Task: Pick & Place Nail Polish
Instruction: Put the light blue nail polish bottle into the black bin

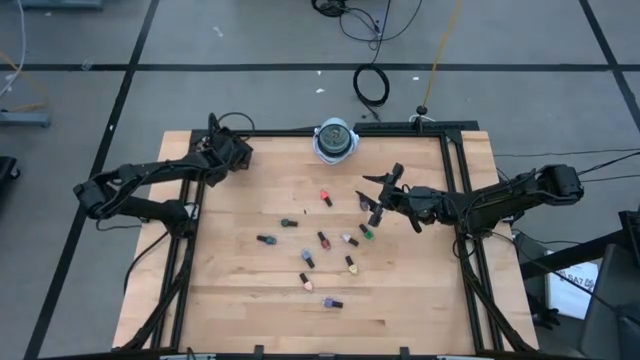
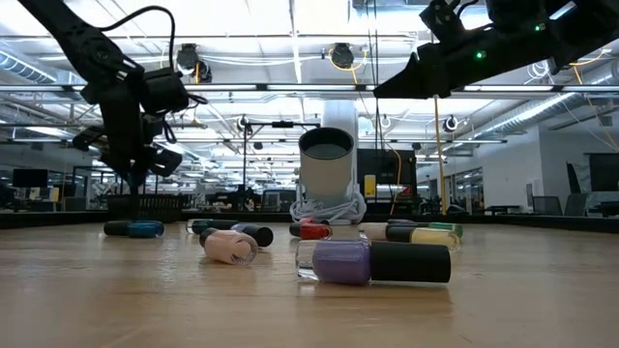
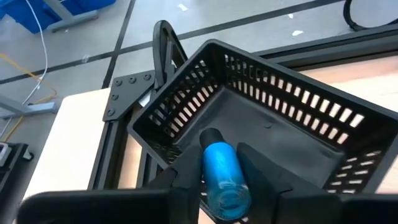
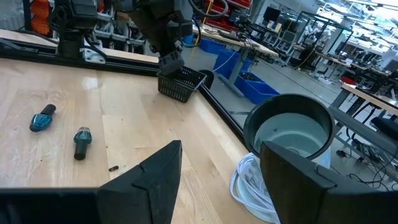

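Several tiny nail polish bottles (image 1: 320, 240) with dark caps lie on their sides around the middle of the wooden table; a purple one (image 2: 372, 261) lies nearest in the low view. My left gripper (image 1: 228, 152) is at the far left corner, shut on a blue bottle (image 3: 221, 171) above a black slotted basket (image 3: 280, 124). The basket also shows in the right wrist view (image 4: 180, 84). My right gripper (image 1: 383, 190) is open and empty above the table, right of the bottles, its fingers wide apart (image 4: 221, 180). My left gripper pinches the blue bottle's glass body (image 3: 217, 163) between its two fingers (image 3: 255, 174). The bottle lies along the fingers, and its dark cap (image 3: 211, 137) sticks out past the fingertips toward the basket's inside. The fingers slant down from above. The bottle is clear of the basket.
A white cup on a blue-and-white base with a coiled cord (image 1: 335, 140) stands at the table's far edge, and also shows in the right wrist view (image 4: 289, 134). Black frame rails (image 1: 455, 200) run along the table's sides. A small dark bit (image 1: 290, 222) lies among the bottles.
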